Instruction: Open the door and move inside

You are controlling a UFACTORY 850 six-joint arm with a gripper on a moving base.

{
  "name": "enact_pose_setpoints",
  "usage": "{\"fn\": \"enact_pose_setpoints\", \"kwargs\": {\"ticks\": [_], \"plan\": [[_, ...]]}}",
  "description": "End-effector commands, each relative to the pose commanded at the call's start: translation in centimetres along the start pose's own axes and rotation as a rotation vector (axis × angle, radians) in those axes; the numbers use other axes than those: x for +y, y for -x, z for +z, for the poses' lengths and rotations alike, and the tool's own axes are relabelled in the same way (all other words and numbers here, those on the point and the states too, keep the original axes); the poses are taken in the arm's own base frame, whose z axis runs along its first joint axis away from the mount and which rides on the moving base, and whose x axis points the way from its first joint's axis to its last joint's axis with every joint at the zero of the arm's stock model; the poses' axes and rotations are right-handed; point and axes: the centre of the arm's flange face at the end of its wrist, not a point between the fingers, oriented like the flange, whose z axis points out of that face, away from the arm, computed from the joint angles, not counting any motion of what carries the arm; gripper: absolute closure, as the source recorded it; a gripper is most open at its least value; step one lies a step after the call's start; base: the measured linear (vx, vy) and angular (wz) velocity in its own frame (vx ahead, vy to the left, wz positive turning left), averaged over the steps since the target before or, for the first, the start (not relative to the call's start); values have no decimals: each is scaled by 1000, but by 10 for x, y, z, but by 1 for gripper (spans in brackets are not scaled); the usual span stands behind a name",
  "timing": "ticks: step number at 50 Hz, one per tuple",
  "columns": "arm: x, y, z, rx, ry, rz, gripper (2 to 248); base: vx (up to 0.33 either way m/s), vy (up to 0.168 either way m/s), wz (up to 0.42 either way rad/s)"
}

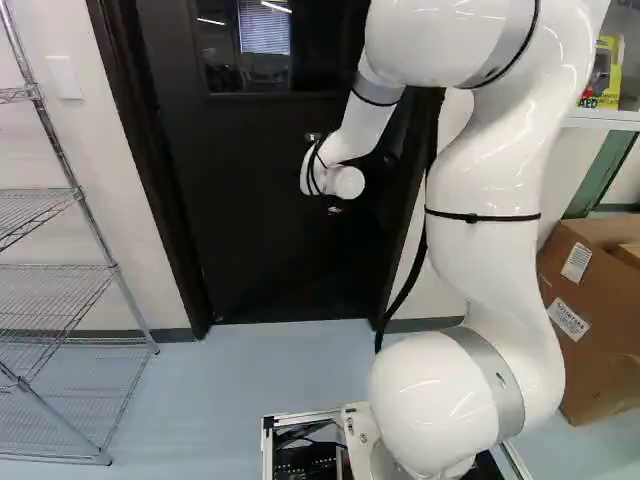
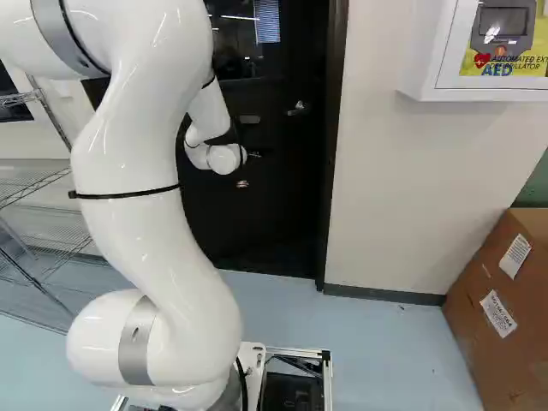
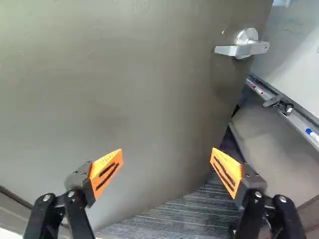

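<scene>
Door (image 1: 250, 200): dark, flat panel, set in a dark frame (image 2: 334, 128); glazed window (image 1: 262, 40) in upper part; silver lever handle (image 3: 242, 47) near free edge. Door stands ajar; striped carpet (image 3: 184, 219) shows past its bottom edge. Gripper (image 2: 247, 154): ahead of door panel, fingers spread wide, nothing held between orange pads (image 3: 106, 172).

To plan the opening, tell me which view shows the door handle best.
The wrist view: the door handle shows large and uncovered there. The right base view shows it small; in the left base view I cannot make it out.
</scene>
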Motion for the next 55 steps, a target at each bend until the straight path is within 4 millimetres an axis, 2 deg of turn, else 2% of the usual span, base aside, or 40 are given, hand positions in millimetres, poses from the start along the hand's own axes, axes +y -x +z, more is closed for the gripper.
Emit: {"fn": "enact_pose_setpoints", "kwargs": {"ticks": [37, 55], "plan": [[-3, 17, -76, -30, -121, -129, 3, 0, 0, 0], [0, 27, -113, -38, -127, -138, 3, 0, 0, 0]]}}
